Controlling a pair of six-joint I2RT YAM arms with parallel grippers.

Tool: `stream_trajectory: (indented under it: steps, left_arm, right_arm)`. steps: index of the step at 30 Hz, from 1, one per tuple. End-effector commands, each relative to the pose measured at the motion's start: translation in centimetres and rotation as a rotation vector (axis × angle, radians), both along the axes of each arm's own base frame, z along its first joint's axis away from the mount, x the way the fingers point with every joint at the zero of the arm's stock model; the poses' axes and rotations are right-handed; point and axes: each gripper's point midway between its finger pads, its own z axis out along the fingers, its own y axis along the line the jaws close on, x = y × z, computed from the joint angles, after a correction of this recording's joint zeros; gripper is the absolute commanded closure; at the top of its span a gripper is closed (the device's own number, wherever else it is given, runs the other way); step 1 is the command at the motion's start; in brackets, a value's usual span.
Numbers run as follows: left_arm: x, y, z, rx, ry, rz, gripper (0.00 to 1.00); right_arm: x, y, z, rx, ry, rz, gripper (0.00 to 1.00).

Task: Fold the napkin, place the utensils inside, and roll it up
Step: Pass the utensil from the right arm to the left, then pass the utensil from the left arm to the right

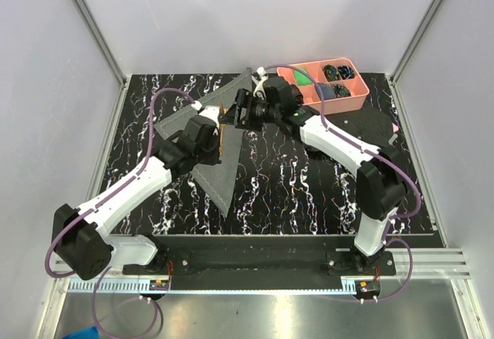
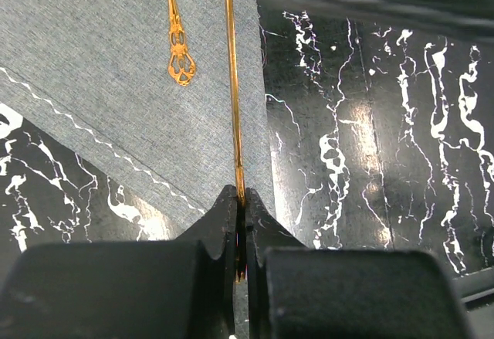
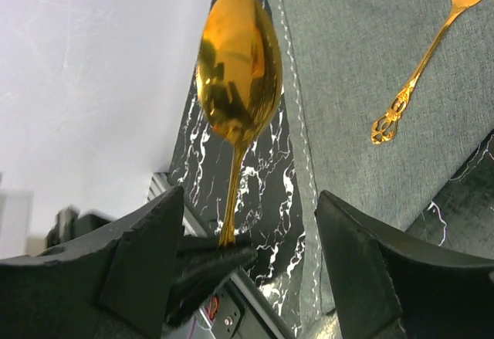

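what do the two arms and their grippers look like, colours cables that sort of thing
The left arm and right arm match: white link shells between bulky black joint housings. A thin purple cable loops loosely along each. The left gripper and right gripper have matte black, wedge-shaped fingers. No readable markings show.

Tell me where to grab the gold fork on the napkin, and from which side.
Take the gold fork by the slim middle of its handle, coming straight down and closing across the shaft. It lies flat on the grey napkin, so a sideways approach would likely snag cloth. The open right gripper is free; the left gripper holds the spoon.
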Motion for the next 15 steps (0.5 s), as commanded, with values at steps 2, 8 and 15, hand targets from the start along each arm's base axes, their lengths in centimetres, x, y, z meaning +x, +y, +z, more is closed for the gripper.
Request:
stream_trajectory:
  steps: [2, 8, 15]
  left_arm:
    - [1.4, -0.8, 2.4, 0.037, -0.095, 0.012, 1.0]
    - [1.1, -2.7, 1.8, 0.078, -0.09, -0.045, 1.0]
    - [1.0, -3.1, 2.0, 0.11, -0.12, -0.075, 0.5]
  right_arm:
    - [0.6, 1.5, -1.2, -0.037, 0.028, -0.005, 0.24]
    - [0.1, 2.9, -2.6, -0.043, 0.058, 0.026, 0.37]
    - [0.2, 2.7, -4.6, -0.061, 0.095, 0.021, 0.93]
